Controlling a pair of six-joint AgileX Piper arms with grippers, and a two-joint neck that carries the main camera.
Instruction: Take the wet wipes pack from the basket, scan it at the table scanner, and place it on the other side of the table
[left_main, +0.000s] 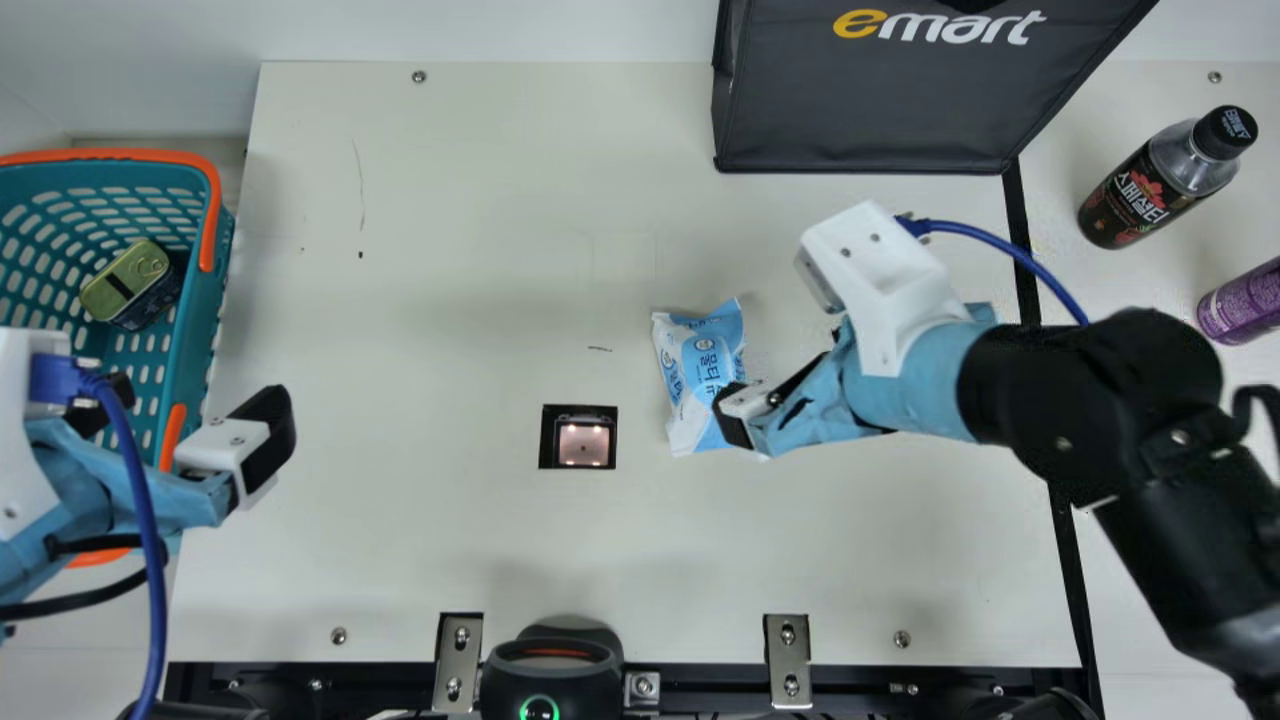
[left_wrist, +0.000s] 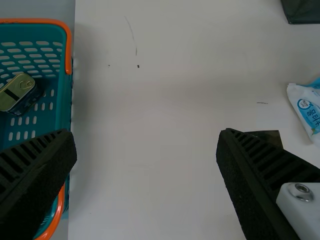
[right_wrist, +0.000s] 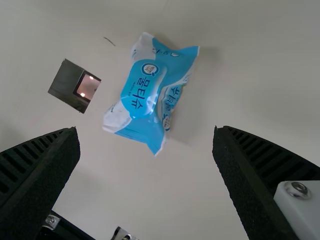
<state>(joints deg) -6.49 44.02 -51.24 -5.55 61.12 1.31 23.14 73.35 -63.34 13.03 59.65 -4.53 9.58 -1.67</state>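
The blue and white wet wipes pack (left_main: 690, 365) lies on the table, right of the table scanner (left_main: 584, 444). My right gripper (left_main: 778, 378) is open over the pack's right side, one finger overlapping its lower edge in the main view. Between and beyond the spread fingers of my right gripper (right_wrist: 146, 139), the right wrist view has the pack (right_wrist: 145, 92) with nothing gripped. My left gripper (left_main: 190, 408) stands open by the basket (left_main: 215, 300); in its wrist view the left gripper (left_wrist: 147, 142) holds nothing, and the pack (left_wrist: 309, 109) is farther off.
A can (left_main: 128, 280) sits inside the basket at the left. A black bag (left_main: 870, 110) stands at the table's back. Beyond the black line on the right are a dark bottle (left_main: 1140, 195) and a purple container (left_main: 1240, 303). A black device (left_main: 550, 675) is at the front edge.
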